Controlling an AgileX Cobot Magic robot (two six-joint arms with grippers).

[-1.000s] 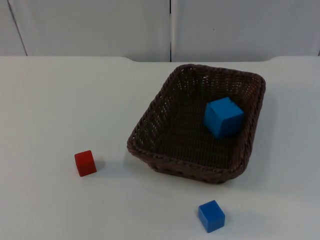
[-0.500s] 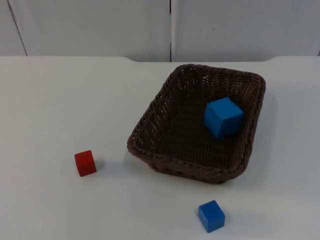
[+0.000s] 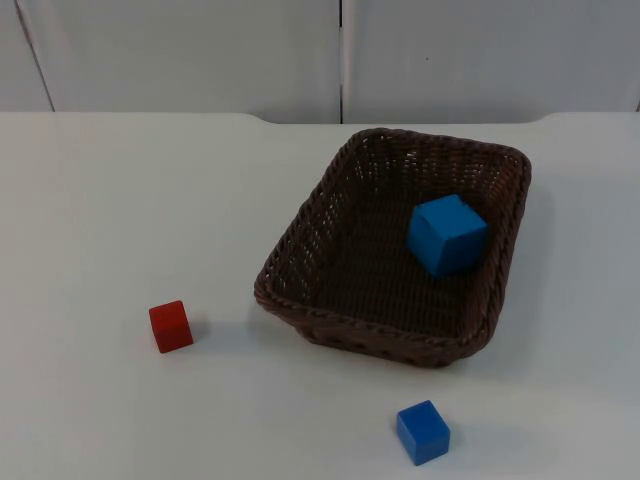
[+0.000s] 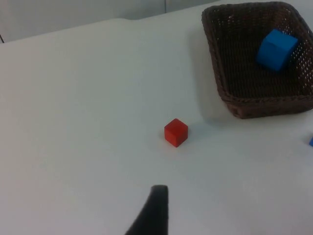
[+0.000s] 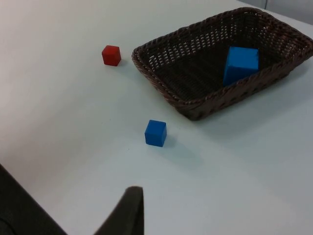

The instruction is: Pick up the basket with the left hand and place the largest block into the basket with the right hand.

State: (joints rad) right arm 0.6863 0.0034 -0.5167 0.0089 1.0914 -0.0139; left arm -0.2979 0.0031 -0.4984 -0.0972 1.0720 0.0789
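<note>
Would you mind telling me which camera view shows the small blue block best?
The right wrist view: the small blue block sits whole and near. The top view has it whole near the edge; the left wrist view catches only a sliver.

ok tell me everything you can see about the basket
The basket is a dark brown, rectangular woven tray that looks like wicker or plastic rattan, with sloping openwork walls and a thick braided rim. It sits flat on the white table, turned at an angle, with nothing gripping it. Inside, a large blue block rests on its floor, close to one long wall. A small blue block and a small red block lie outside, apart from it.
</note>
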